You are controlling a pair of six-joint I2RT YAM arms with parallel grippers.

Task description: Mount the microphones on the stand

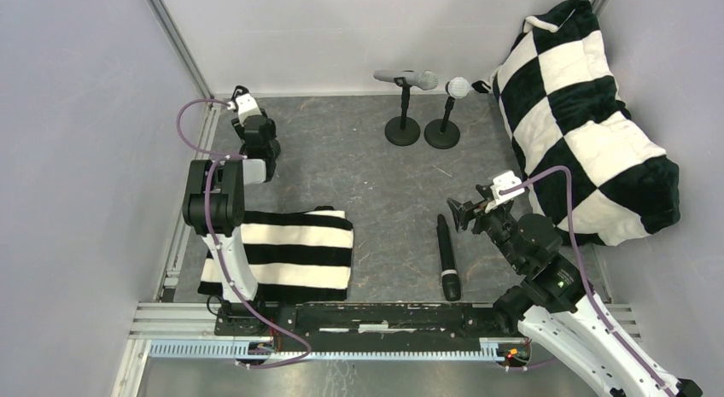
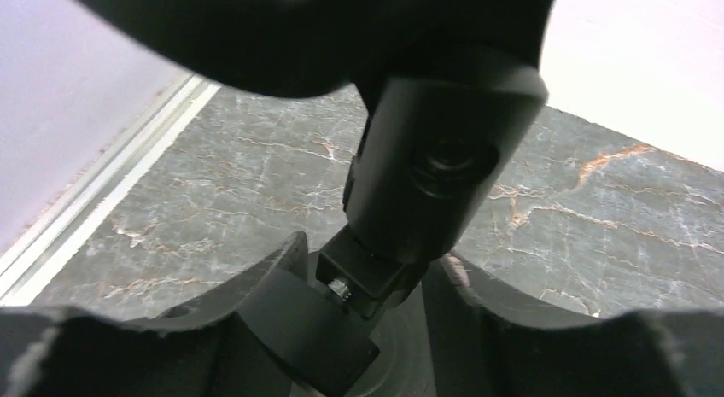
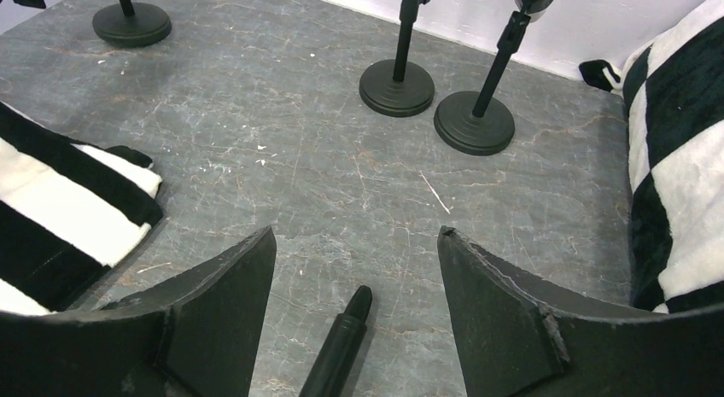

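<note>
A black microphone (image 1: 447,259) lies flat on the table, and its tail end (image 3: 341,346) shows between my right fingers. My right gripper (image 1: 465,213) (image 3: 357,243) hovers open well above that tail, touching nothing. At the back, a silver-grey microphone (image 1: 408,77) sits in one stand (image 1: 402,128), and a white-headed one (image 1: 458,88) sits in the stand beside it (image 1: 442,132). A third stand (image 3: 131,21) is at the far left. My left gripper (image 1: 259,149) (image 2: 371,250) is closing its jaws around that stand's clip joint (image 2: 444,166).
A black-and-white striped cloth (image 1: 286,252) lies at the near left. A large checkered cushion (image 1: 589,124) fills the right side. Grey walls close in the table, and a metal rail (image 1: 341,350) runs along the near edge.
</note>
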